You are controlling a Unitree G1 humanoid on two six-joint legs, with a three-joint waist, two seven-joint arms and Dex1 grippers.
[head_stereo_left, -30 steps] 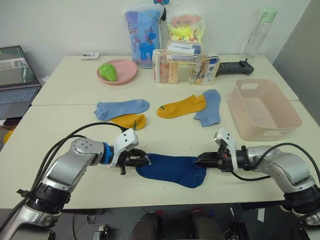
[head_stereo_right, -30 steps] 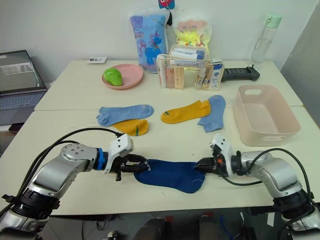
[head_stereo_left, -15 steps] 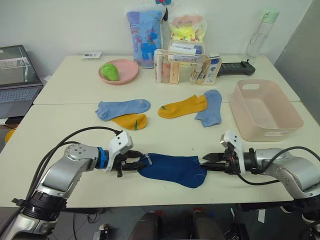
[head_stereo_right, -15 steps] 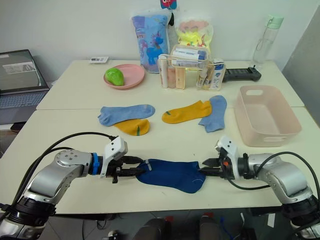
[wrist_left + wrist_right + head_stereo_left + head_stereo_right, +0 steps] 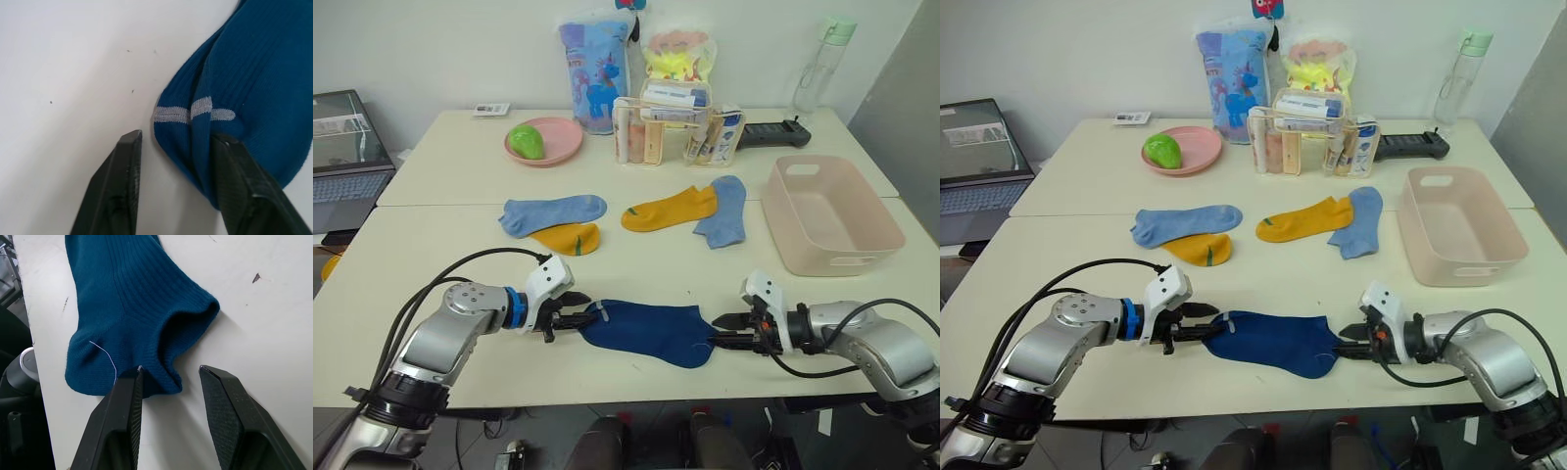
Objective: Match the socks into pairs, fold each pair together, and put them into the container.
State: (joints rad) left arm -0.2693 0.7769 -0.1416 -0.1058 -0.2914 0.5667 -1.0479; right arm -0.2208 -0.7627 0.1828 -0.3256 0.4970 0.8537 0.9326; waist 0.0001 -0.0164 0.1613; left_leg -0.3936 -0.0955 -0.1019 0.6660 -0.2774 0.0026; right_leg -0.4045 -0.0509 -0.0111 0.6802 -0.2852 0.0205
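A navy sock (image 5: 646,331) lies flat near the table's front edge. Its left end shows two ribbed lobes, each with a grey stripe (image 5: 193,110); I cannot tell if two socks are stacked. My left gripper (image 5: 579,315) is open at that end, with the tip between its fingers (image 5: 124,166). My right gripper (image 5: 722,326) is open at the cuff (image 5: 186,323), one finger touching the heel edge. Two light blue socks (image 5: 553,211) (image 5: 722,211) and two mustard yellow socks (image 5: 566,238) (image 5: 668,208) lie mid-table. The pink container (image 5: 832,211) stands empty at the right.
At the back stand a pink plate (image 5: 543,140) with a green object, a clear organizer box (image 5: 671,132), two printed bags (image 5: 595,73), a bottle (image 5: 818,64) and a black device (image 5: 771,132). A laptop (image 5: 342,147) sits at the far left.
Both grippers have drawn a little outward from the navy sock's ends, the right one still touching its edge. The sock lies flatter and about as long as before.
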